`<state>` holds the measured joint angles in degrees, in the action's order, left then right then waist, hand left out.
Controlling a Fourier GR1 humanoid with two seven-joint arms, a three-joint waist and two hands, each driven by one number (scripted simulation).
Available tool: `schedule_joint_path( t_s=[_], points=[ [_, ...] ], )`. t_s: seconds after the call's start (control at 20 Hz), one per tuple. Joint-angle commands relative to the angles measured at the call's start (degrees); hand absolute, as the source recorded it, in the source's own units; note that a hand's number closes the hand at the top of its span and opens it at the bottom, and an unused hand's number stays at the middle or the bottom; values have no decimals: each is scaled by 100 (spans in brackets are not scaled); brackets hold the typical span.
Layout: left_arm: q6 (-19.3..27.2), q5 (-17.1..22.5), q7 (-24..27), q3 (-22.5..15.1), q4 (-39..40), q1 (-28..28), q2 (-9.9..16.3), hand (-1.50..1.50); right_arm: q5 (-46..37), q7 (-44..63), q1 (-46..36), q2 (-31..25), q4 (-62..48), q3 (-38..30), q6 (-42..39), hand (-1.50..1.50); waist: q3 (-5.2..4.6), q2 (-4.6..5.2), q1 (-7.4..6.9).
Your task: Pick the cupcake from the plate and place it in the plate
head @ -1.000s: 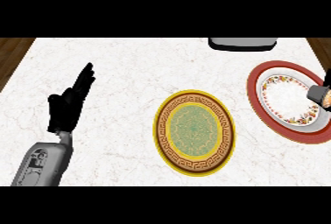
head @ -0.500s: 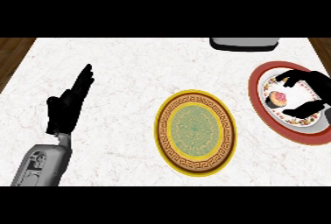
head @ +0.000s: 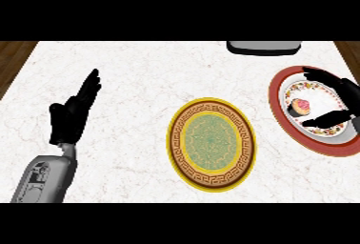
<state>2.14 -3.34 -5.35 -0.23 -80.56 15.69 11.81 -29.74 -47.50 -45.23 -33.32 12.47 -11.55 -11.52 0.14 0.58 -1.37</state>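
Note:
A small cupcake [head: 302, 107] with pink frosting sits on the red-rimmed floral plate [head: 283, 88] at the right edge of the head view. My right hand [head: 346, 97] reaches in from the right over that plate, open, its fingers [head: 316, 75] and thumb [head: 326, 119] spread on either side of the cupcake without touching it. A yellow plate [head: 211, 144] with a brown key-pattern rim and green centre lies in the middle of the counter. My left hand [head: 70, 114] rests open at the left, fingers pointing up.
A grey appliance [head: 263, 46] sits at the counter's back edge, just behind the red-rimmed plate. Dark wood floor [head: 14, 52] shows past the white marble counter at the back corners.
My right hand has opened wider over the red-rimmed plate, its fingers still spread around the cupcake. The left hand has not moved.

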Motion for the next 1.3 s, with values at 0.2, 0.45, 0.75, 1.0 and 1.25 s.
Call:
schedule_joint_path(
  t_s=[0.2, 0.45, 0.75, 1.0, 1.25],
  points=[
    [8, -115, 129, -56, -31, -105, -26, 0, 1117, 405, -213, -756, -464, -1150, -781, -150, 1, 3, -5],
    [5, -40, 102, 27, 56, 98, -57, 0, 1419, 481, -22, -1954, -670, -1494, -1663, -150, 20, 69, -50],
    [-97, -23, 48, 105, 39, 170, 88, 0, 1553, 318, 462, -2178, -685, -1622, -1938, -150, 36, 90, -111],
    [-16, -91, 31, -86, -202, 20, -100, 0, 1488, 192, 766, -2361, -550, -1552, -2036, -150, 62, 96, -186],
    [-38, -23, 52, 32, -24, 94, -74, 0, 1611, 231, 871, -2566, -518, -1655, -2307, -150, 63, 121, -120]
  ],
)
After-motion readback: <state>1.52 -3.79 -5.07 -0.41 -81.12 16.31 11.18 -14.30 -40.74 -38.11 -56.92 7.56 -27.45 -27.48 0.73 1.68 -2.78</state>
